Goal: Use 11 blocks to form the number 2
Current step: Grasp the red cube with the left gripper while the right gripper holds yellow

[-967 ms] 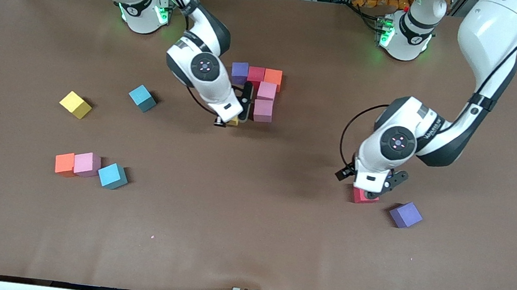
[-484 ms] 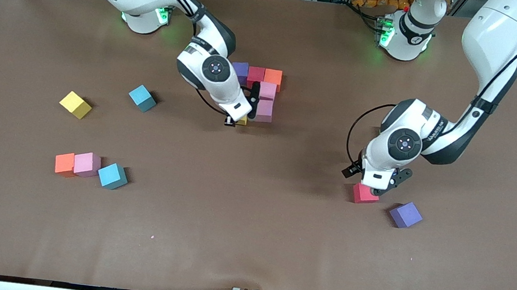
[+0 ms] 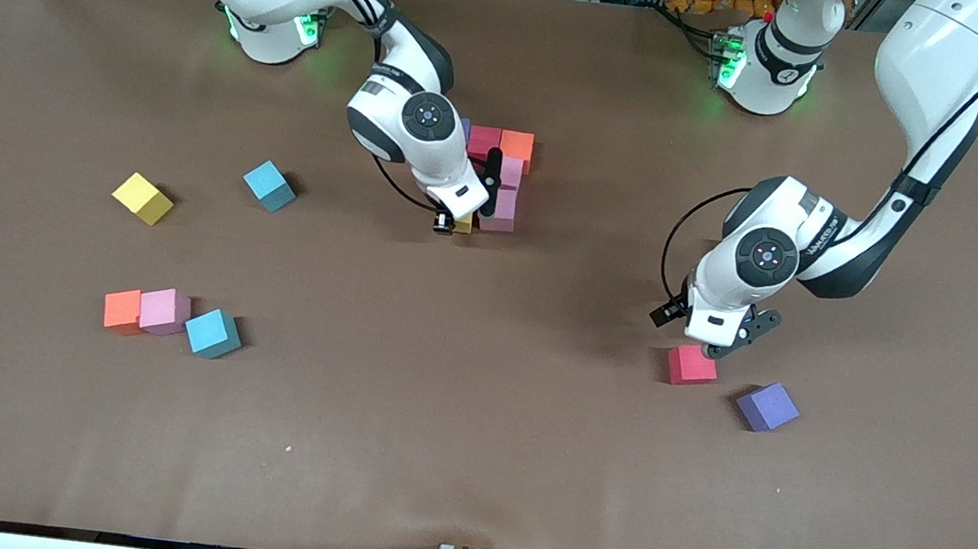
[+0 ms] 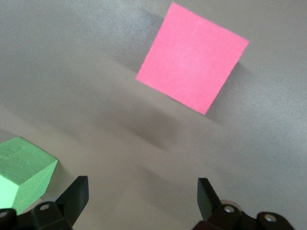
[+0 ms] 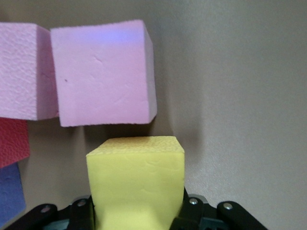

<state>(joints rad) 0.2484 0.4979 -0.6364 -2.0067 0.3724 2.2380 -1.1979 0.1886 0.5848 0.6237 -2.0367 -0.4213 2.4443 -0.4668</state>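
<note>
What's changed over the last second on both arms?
The right gripper, shut on the yellow block, moved in beside the pink blocks of the partly built number 2. The left gripper, open, came down beside the red block, which it no longer covers. The purple block and the loose blocks toward the right arm's end stayed put.

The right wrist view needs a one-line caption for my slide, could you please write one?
Right gripper shut on a yellow block, beside the pink blocks of the partly built number 2.
</note>
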